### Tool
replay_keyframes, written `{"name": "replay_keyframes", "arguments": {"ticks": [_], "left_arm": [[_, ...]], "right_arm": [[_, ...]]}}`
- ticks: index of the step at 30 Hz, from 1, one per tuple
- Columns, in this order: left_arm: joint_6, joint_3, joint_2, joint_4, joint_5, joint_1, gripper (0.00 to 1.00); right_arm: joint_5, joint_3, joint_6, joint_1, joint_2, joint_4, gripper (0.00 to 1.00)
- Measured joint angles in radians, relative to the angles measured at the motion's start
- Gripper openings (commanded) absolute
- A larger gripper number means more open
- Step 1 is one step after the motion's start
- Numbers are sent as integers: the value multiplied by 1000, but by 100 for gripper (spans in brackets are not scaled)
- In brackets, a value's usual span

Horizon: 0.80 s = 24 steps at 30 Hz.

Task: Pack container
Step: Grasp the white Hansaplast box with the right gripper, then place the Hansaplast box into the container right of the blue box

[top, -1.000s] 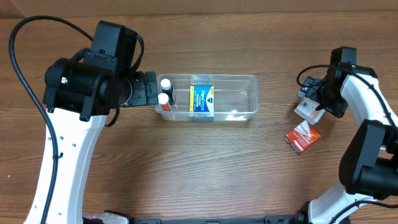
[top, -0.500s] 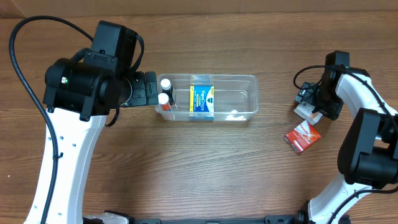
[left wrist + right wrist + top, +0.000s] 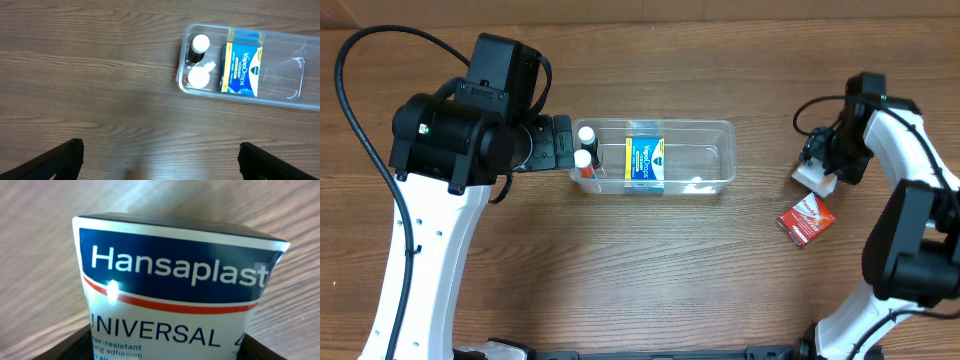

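The clear container sits mid-table. It holds two white-capped bottles at its left end and a blue VapoDrops box. In the left wrist view the container lies at the upper right. My left gripper hovers just left of it, open, its fingers wide apart over bare wood. At the right, my right gripper is shut on a white Hansaplast box. That box fills the right wrist view, pressed between both fingers.
A red box lies flat on the table just below the right gripper. The wooden table stretches around the container. A black cable loops over the left arm.
My right gripper has closed on the Hansaplast box, and its wrist has shifted slightly. The left arm and the container have not moved.
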Motion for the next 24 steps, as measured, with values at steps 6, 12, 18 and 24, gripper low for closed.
{"name": "replay_keyframes", "arguments": {"ticks": [6,12,18,24], "left_arm": [[0,0,0,-1,0,0,100],[0,0,0,-1,0,0,100],[0,0,0,-1,0,0,100],[0,0,0,-1,0,0,100]], "right_arm": [[-13,147,-20,177,-221,-91,73],[-29,179,-15,518,-365,-87,73],[-33,177,-3,640,-217,-81,73],[-32,172,0,639,-38,-55,73]]}}
